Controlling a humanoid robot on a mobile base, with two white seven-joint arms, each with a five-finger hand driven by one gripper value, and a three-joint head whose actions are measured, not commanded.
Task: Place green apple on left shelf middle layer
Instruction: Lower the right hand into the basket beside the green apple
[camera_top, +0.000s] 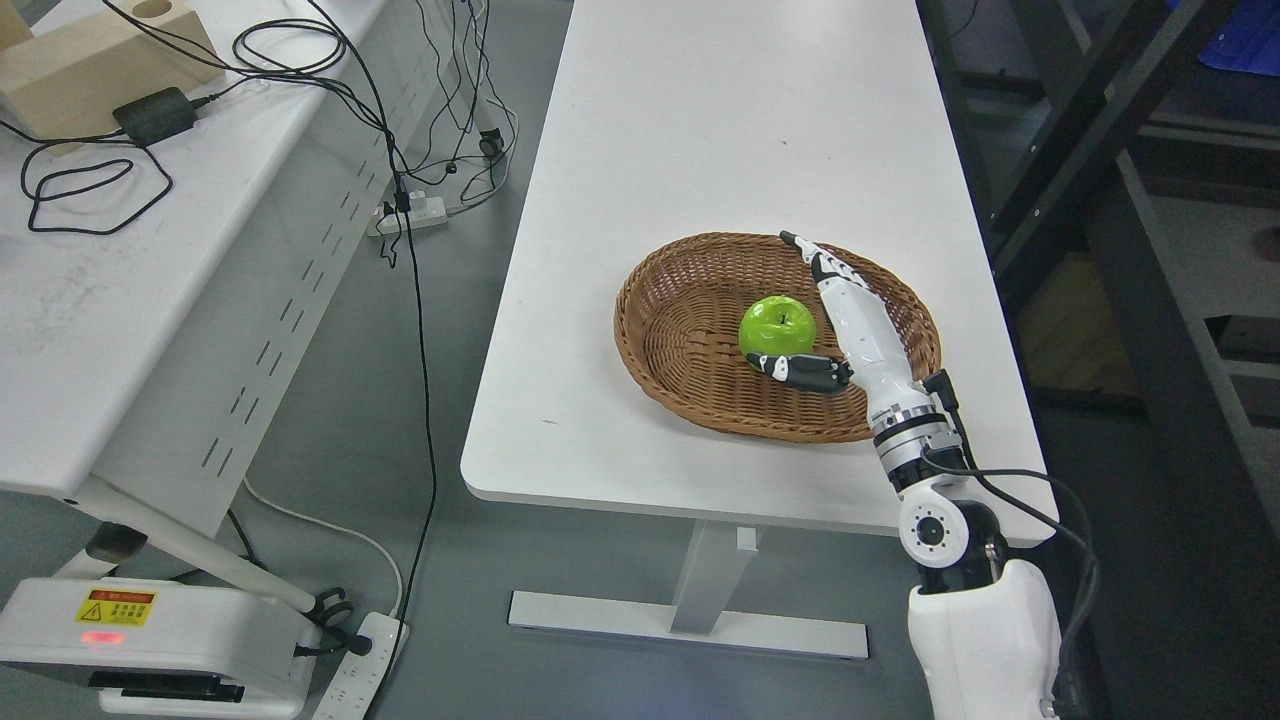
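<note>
Pick-up stage — right hand (838, 322) sat in the basket (660, 340) beside the apple (777, 326), fingers (812, 262) straight, thumb under it, probably not gripping. Next it needed to close, then lift.

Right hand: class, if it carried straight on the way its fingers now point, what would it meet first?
The right hand points up and left over the basket, beside the green apple. Going straight, it would probably meet the basket's far rim first, though depth is unclear; if high enough, it would pass over to the bare white table.
</note>
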